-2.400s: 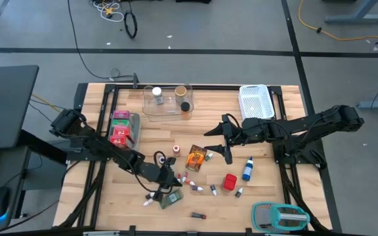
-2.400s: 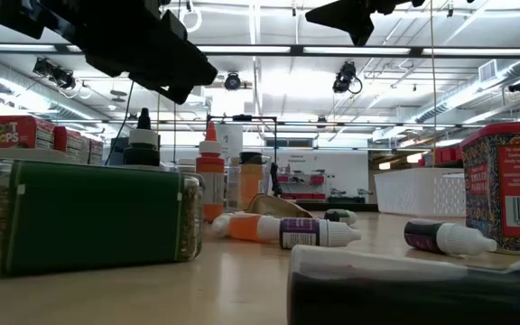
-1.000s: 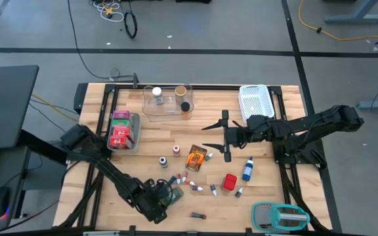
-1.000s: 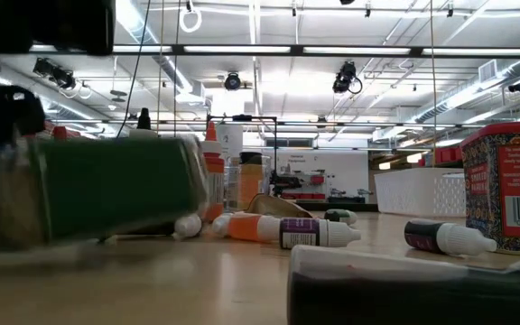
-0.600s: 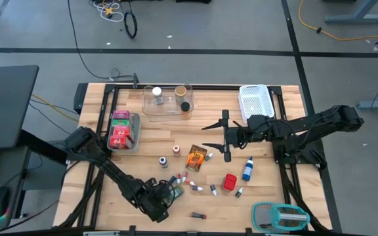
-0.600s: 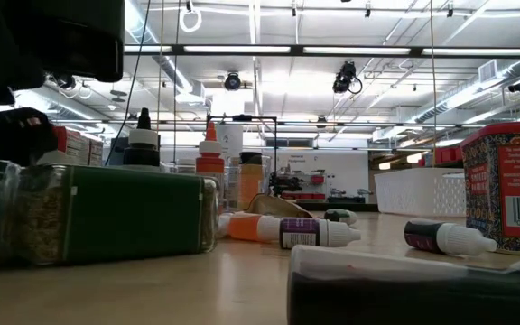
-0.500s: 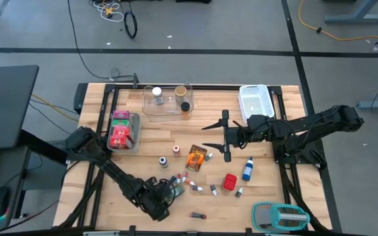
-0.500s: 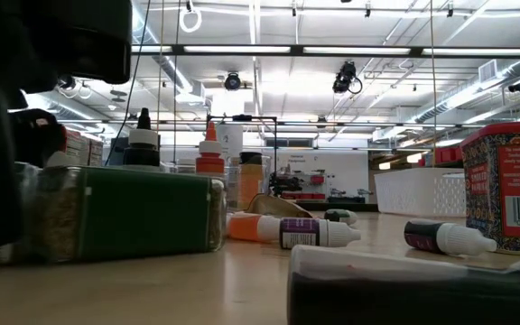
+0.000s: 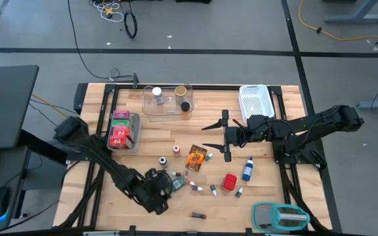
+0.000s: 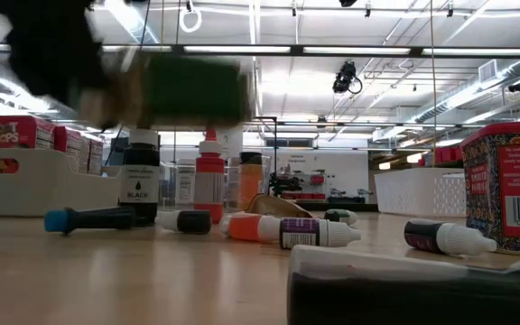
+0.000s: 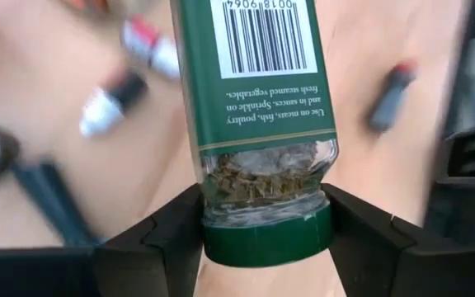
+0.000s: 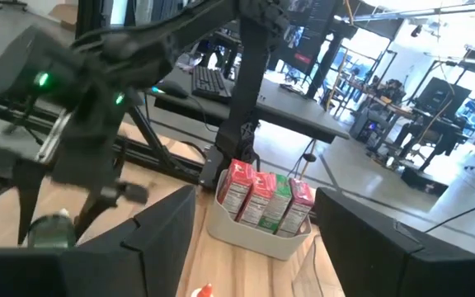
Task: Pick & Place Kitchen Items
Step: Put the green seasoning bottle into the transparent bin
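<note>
Green-lidded glass herb jar (image 11: 258,124) sits clamped in the left gripper (image 9: 165,185), lifted off the table at lower centre of the high view. Right gripper (image 9: 223,137) hovers mid-table, jaws apart, empty. Many small bottles (image 9: 195,188) lie unsorted; most work remains.

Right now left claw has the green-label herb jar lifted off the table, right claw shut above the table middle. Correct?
One thing is off: the right claw is open, not shut; the high view shows its fingers spread apart above the table middle. The rest holds: the left claw grips the green-label herb jar near its cap, and the low view shows it lifted off the table.
</note>
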You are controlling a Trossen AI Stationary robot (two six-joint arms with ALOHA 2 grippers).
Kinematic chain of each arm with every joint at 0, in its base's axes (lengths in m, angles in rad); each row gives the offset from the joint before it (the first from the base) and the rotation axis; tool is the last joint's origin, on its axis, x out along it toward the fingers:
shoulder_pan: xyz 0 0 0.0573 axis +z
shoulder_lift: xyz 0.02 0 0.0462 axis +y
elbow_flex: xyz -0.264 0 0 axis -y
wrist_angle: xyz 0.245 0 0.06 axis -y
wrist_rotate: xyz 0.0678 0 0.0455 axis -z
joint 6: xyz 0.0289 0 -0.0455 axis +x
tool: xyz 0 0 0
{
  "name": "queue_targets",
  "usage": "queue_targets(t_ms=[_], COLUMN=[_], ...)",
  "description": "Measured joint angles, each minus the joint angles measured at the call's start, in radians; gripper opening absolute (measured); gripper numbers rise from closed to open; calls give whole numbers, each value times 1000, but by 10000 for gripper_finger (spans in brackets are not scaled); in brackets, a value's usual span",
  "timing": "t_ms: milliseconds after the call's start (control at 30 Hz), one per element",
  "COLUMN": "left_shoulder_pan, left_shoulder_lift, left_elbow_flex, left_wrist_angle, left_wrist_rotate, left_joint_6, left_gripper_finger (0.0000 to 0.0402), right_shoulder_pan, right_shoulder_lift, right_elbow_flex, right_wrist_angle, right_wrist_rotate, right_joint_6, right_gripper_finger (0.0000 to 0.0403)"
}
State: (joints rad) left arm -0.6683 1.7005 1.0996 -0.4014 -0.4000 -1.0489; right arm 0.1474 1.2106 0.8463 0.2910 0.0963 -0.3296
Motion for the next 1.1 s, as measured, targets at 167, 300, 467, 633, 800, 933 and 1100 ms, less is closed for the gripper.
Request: queue_targets(t_ms=[167, 300, 467, 633, 800, 933, 1100], left_shoulder_pan=[43, 116, 292, 578, 875, 1065, 1240], left_shoulder_lift=[-158, -295, -443, -503, -480, -408, -278], left_elbow_flex=[1, 2, 2, 2, 2, 2, 2], left_wrist_angle=[-114, -150, -321, -474, -471, -453, -439], left_wrist_rotate=[-110, -159, -41, 79, 306, 409, 705], left_joint_6=[100, 145, 146, 137, 298, 411, 471], left_gripper_finger=[219, 220, 220, 221, 221, 221, 222], right_shoulder_pan=[0, 0, 0, 0, 0, 0, 0], right_shoulder_lift=[0, 0, 0, 0, 0, 0, 0], right_elbow_flex=[0, 0, 0, 0, 0, 0, 0], right_wrist_angle=[0, -1, -6, -8, -16, -24, -26], right_wrist_rotate=[0, 0, 0, 0, 0, 0, 0], right_joint_6=[43, 82, 132, 170, 195, 199, 198], right_gripper_finger=[261, 261, 261, 261, 261, 261, 261])
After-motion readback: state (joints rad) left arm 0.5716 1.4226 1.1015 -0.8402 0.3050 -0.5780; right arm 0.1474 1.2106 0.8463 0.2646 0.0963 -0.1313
